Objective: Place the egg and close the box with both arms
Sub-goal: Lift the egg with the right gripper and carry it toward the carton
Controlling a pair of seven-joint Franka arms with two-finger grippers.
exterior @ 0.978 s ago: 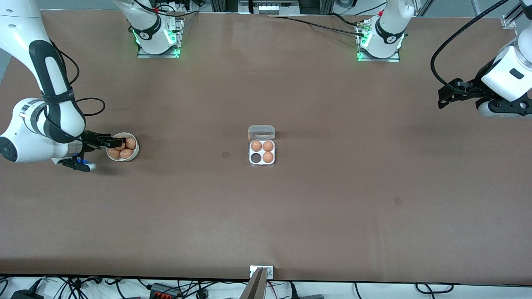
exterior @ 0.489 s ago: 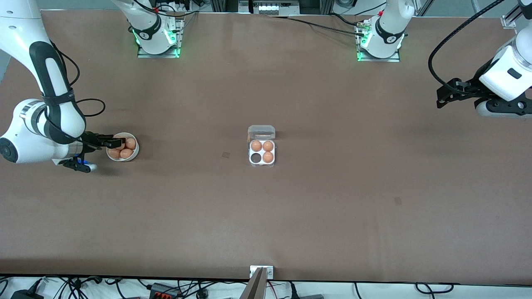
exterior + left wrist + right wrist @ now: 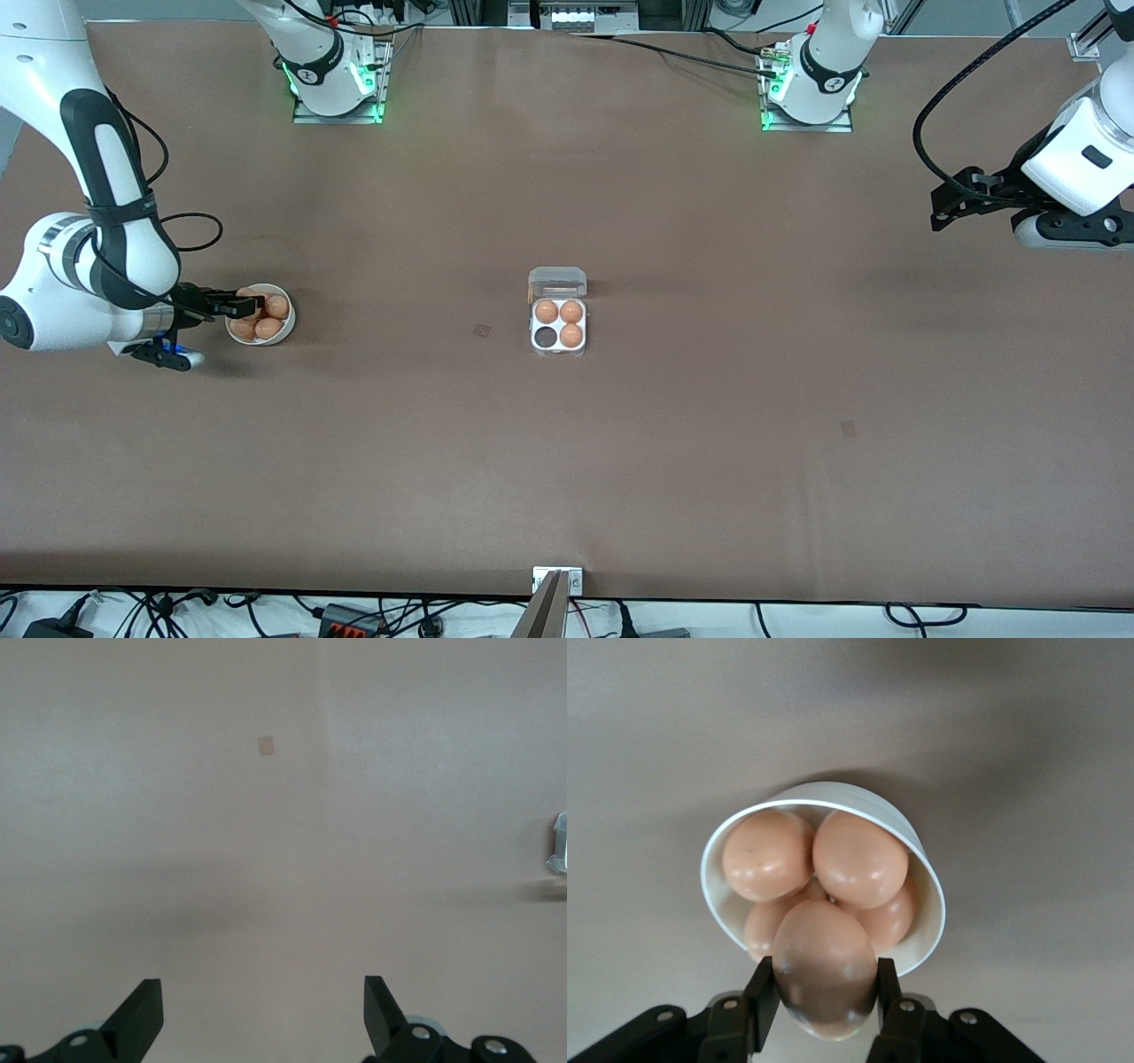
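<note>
The box (image 3: 558, 323) sits mid-table with its clear lid open and lying flat; three brown eggs fill its white tray and one cell is empty. My right gripper (image 3: 241, 307) is over the round white bowl (image 3: 285, 326) at the right arm's end, shut on a brown egg (image 3: 824, 970) held just above the eggs left in the bowl (image 3: 824, 806). My left gripper (image 3: 941, 213) is open and empty, up in the air at the left arm's end of the table; its fingers (image 3: 142, 1014) frame bare table.
A small square mark (image 3: 481, 330) lies on the table beside the box toward the right arm's end, another (image 3: 848, 429) nearer the camera toward the left arm's end. A metal bracket (image 3: 557, 580) sits at the table's near edge.
My right gripper has drawn back slightly from the bowl's middle with the egg. My left gripper shifted a little toward the table's middle, then stopped.
</note>
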